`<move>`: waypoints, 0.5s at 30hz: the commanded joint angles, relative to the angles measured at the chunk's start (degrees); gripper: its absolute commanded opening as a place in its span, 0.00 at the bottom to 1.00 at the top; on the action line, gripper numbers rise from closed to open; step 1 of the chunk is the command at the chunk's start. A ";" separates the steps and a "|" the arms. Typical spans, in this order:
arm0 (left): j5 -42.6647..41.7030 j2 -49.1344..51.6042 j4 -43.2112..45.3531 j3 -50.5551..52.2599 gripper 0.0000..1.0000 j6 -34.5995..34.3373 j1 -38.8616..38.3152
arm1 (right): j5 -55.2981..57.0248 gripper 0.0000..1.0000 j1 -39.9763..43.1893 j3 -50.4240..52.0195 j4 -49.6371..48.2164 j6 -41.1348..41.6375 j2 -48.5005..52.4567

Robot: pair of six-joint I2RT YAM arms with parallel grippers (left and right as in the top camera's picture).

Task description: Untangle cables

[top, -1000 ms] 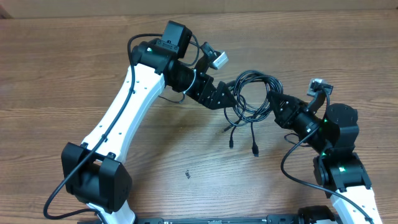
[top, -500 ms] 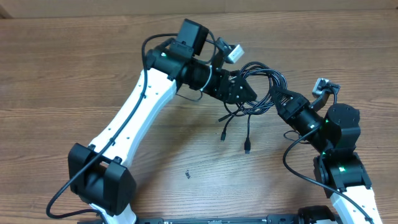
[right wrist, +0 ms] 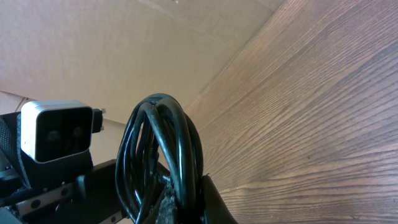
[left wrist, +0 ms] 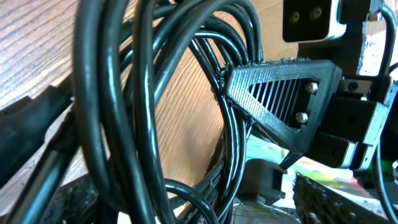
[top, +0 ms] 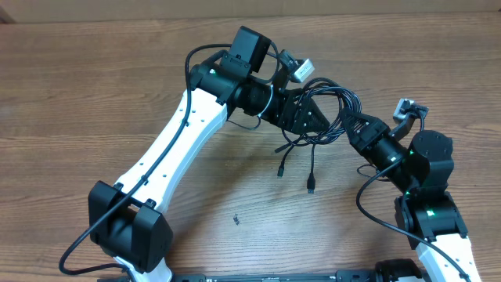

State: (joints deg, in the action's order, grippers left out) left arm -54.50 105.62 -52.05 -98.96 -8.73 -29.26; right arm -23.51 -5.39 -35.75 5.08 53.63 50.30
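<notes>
The cables [top: 342,94] form a looped black bundle held well above the wooden table, with two loose plug ends [top: 311,186] trailing toward me. My right gripper [top: 350,125] is shut on the bundle's right side; in the right wrist view the cables [right wrist: 165,143] rise out of its closed jaws [right wrist: 186,205]. My left gripper [top: 315,117] stands open at the loop's left side. In the left wrist view the cables [left wrist: 124,93] fill the frame and run between its spread fingers [left wrist: 186,208]. The right gripper's ribbed finger [left wrist: 280,93] is pressed against the strands.
The table [top: 78,102] is brown wood with a cardboard wall along its far edge. A tiny dark speck [top: 235,219] lies near the front middle. The left wrist camera [right wrist: 56,130] sits close beside the bundle.
My left arm has swung up and to the right, bringing its open gripper into the cable loop. The bundle and its hanging ends have shifted slightly left and away. The right gripper stays shut.
</notes>
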 commanded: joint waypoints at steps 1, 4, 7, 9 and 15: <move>-1.05 -2.01 -0.35 -0.96 1.00 -7.26 -0.02 | 0.81 0.04 0.00 -1.40 -0.74 0.42 -0.68; -1.05 -2.03 -0.28 -0.96 1.00 -11.85 -0.31 | 1.03 0.04 0.00 -1.40 -0.74 0.39 -0.68; -0.50 -2.03 0.37 -0.96 1.00 -12.09 -1.33 | 2.91 0.04 0.00 -1.40 -0.68 0.55 -0.68; 1.49 -2.03 1.49 -0.96 1.00 -13.18 -1.66 | 4.59 0.04 0.00 -1.40 -0.59 2.45 -0.68; 2.84 -2.03 4.81 -0.94 0.93 -15.72 -1.51 | 6.56 0.04 0.00 -1.40 -1.01 6.64 -0.68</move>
State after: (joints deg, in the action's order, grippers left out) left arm -52.95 105.62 -48.01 -98.96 -22.20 -30.68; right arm -18.63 -5.39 -35.75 5.08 57.91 50.30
